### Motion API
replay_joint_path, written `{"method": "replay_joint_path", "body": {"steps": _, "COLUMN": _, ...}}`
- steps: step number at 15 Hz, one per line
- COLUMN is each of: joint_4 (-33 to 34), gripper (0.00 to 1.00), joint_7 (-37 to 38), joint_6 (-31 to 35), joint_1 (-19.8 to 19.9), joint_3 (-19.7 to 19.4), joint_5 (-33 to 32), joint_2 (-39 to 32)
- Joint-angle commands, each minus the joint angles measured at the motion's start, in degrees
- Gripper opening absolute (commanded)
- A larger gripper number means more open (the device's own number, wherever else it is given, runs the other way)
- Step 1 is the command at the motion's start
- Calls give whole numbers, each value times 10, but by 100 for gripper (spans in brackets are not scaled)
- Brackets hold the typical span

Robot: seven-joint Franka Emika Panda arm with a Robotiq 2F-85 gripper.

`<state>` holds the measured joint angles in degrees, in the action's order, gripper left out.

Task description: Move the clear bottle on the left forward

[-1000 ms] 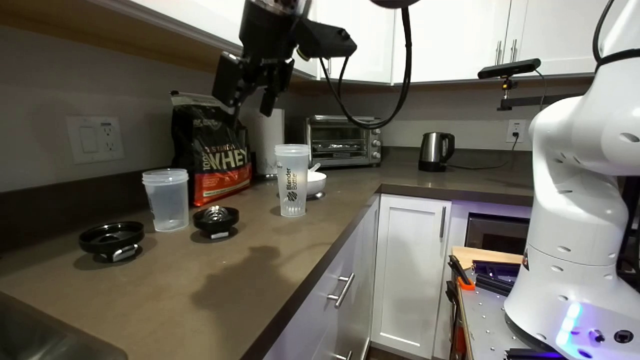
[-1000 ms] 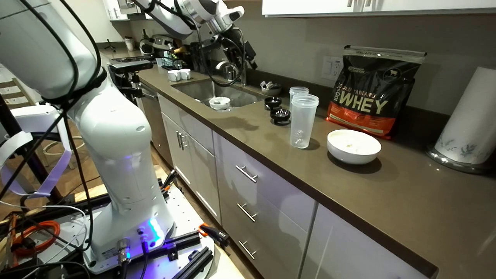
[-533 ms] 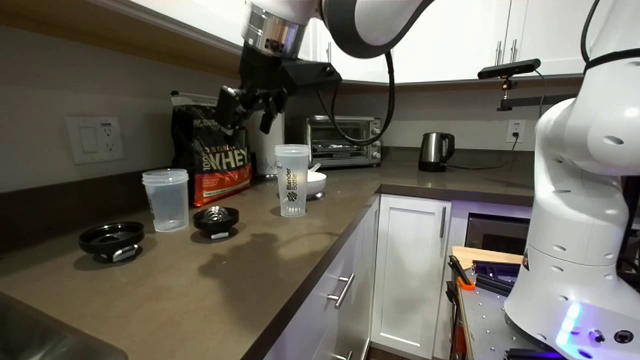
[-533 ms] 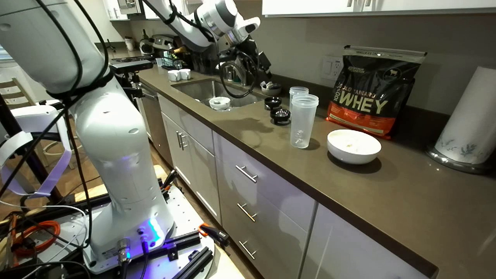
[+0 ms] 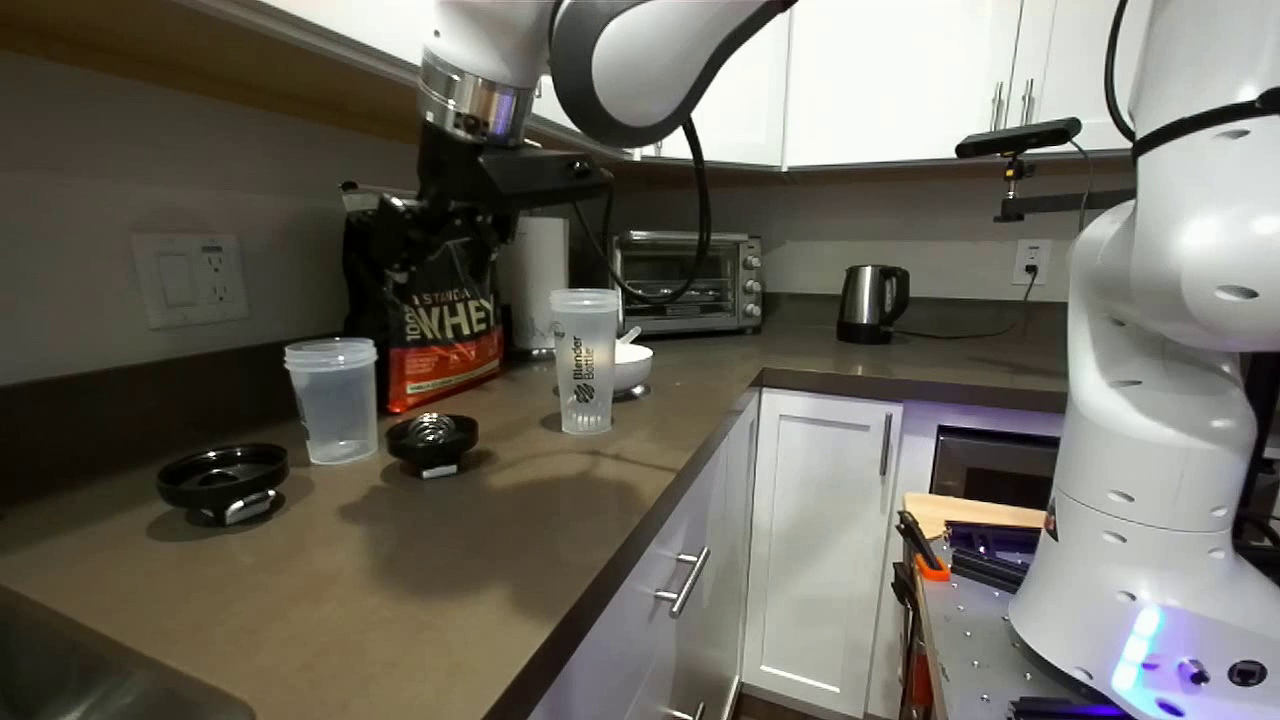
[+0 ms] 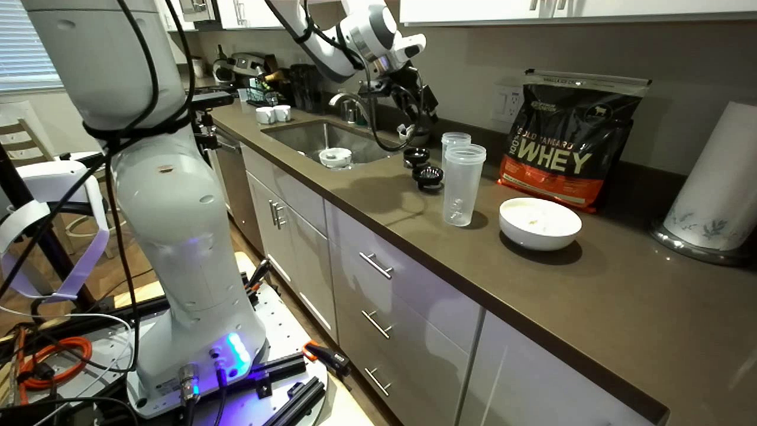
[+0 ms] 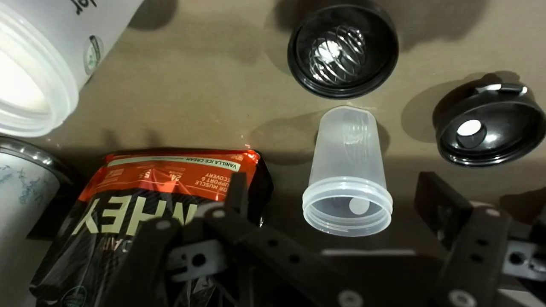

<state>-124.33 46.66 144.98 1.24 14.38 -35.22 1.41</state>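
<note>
The clear bottle is a wide, lidless, translucent tumbler standing upright on the counter, left of the black bag in an exterior view. In an exterior view it is partly hidden behind a taller bottle. In the wrist view the clear bottle shows its open rim towards me, between the two fingers. My gripper is open and empty, with one finger on each side of the bottle in that view and no contact visible. In both exterior views the gripper is above counter height, in front of the bag in one and left of it in the other.
A black whey bag stands behind. Two black lids sit near the clear bottle. The taller lettered bottle stands to the right. A white bowl, a paper towel roll and a sink also show.
My gripper has moved left and down in an exterior view, closer to the clear bottle. The arm's shadow on the counter has shifted. The bottles, lids and bag have not moved.
</note>
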Motion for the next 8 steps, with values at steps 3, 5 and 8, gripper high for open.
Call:
{"method": "replay_joint_path", "body": {"steps": 3, "joint_4": -2, "gripper": 100, "joint_7": -2, "joint_6": -1, "joint_1": -36, "joint_3": -34, "joint_5": 1, "joint_2": 0}}
{"method": "replay_joint_path", "body": {"steps": 5, "joint_4": -3, "gripper": 100, "joint_7": -2, "joint_6": -1, "joint_1": -37, "joint_3": -33, "joint_5": 1, "joint_2": 1}}
{"method": "replay_joint_path", "body": {"steps": 8, "joint_4": 6, "gripper": 100, "joint_7": 13, "joint_6": 0, "joint_1": -42, "joint_3": -40, "joint_5": -5, "joint_2": -8}}
